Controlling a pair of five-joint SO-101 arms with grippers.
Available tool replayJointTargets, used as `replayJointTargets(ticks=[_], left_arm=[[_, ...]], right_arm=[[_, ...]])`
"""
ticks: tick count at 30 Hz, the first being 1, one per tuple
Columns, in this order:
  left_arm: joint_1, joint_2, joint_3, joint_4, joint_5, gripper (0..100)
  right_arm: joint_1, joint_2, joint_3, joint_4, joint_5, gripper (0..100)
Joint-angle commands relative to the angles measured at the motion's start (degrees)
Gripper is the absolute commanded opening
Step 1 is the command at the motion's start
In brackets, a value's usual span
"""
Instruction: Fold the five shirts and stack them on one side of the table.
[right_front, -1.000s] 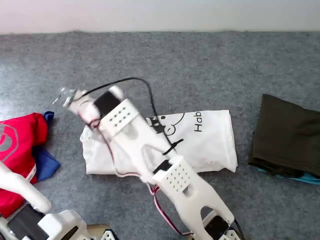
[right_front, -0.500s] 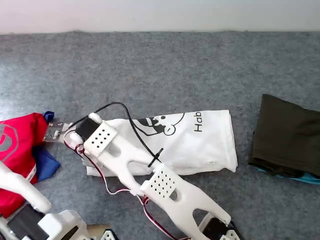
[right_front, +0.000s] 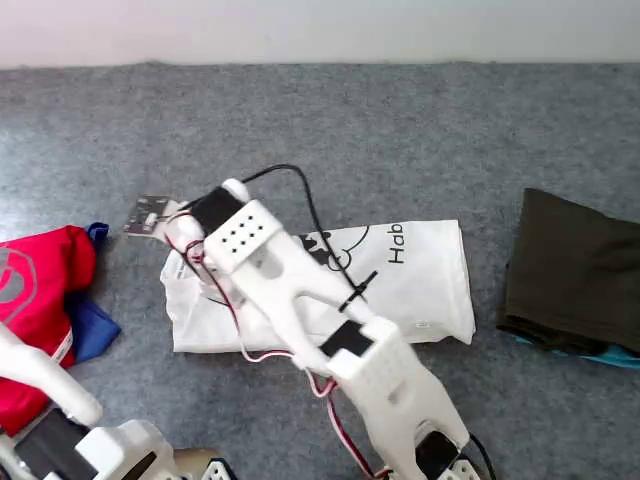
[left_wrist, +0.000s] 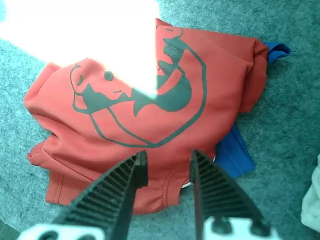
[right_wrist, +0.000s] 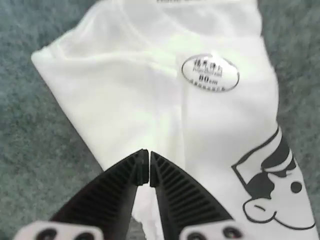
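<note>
Cloth lies in three groups on the grey bench (right_front: 400, 130) in the high view. A white shirt (right_front: 420, 280) with a black cartoon print lies folded into a long rectangle at the centre. At the left edge a red shirt (right_front: 40, 290) lies crumpled over a blue shirt (right_front: 92, 330), which peeks out along its right side. At the right edge a dark shirt (right_front: 575, 270) sits folded on a light blue one (right_front: 600, 355), of which a thin strip shows beneath. The right arm (right_front: 300, 300) comes up from the lower centre and stretches diagonally toward the upper left. It crosses the white shirt's left half, with its wrist over that shirt's upper left corner. A black cable (right_front: 305, 200) loops above the arm. The left arm (right_front: 50, 385) is tucked into the lower left corner, beside the red shirt.

The left wrist view looks down on the red shirt, its dark round print facing up and the blue shirt sticking out from under one edge. The left arm's jaws are spread, with a clear gap between the ribbed tips and nothing between them. They hang above the red shirt's hem.

In the right wrist view the right arm's jaws are pressed together at the tips above the white shirt, near the end that carries its round neck label. Whether the tips touch the cloth cannot be told.
</note>
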Motion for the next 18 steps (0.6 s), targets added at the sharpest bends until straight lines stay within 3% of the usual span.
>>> replayJointTargets(ticks=[1,7,12,18], left_arm=[[0.35,-2.29,-0.22,0.09,-0.70,15],[0.35,-2.29,-0.22,0.09,-0.62,15],[0.44,-2.73,-0.22,0.26,-0.62,15],[0.26,-2.73,-0.48,0.26,-0.62,15]], right_arm=[[3.91,-7.96,9.23,2.15,-0.44,1.1],[10.42,-4.70,14.24,-0.13,-0.26,1.1],[9.89,1.01,13.98,-2.33,-0.26,1.1],[9.98,-4.09,9.05,1.54,-0.62,1.0]])
